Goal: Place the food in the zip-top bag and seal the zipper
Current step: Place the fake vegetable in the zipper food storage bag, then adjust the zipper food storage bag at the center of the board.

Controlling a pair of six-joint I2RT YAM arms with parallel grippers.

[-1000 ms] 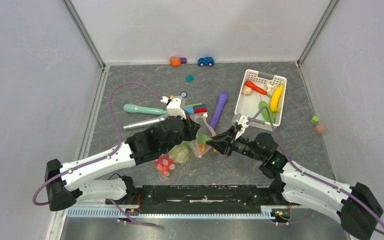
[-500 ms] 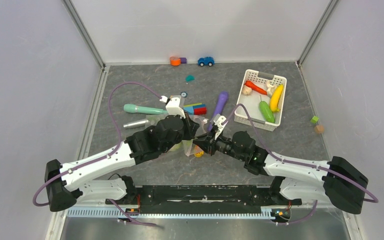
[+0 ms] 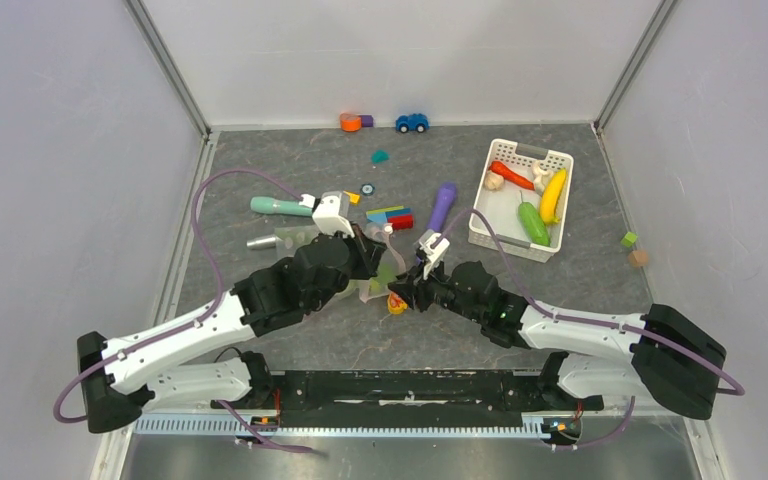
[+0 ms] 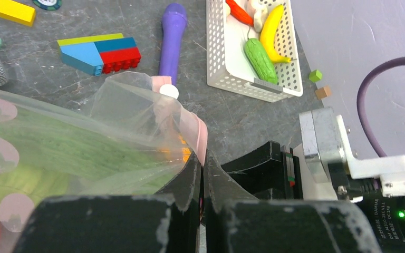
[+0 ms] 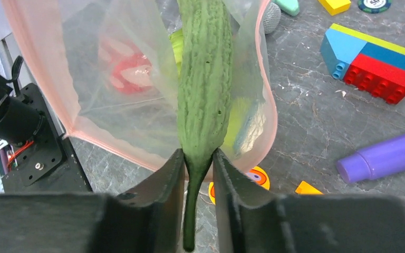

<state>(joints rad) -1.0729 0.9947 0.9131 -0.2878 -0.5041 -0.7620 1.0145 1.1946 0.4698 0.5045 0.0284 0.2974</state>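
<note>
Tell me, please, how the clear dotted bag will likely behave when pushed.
Probably floppy: the bag wrinkles and bows where the left gripper pinches it. Likely light, so the cucumber in the right gripper may shove it aside.

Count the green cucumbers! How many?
2. One cucumber lies in the white basket; the other cucumber is in the right gripper, poking into the zip-top bag. More may hide inside.

We are seeing the clear polka-dot bag (image 4: 84,147) gaping open, its pink zipper (image 4: 199,134) unsealed, a red tomato (image 5: 127,66) lying inside. A bumpy green cucumber (image 5: 204,89) is poking into its mouth; carrot (image 3: 511,175), banana (image 3: 553,194) and another cucumber (image 3: 532,223) are lying in the white basket (image 3: 481,192).
</note>
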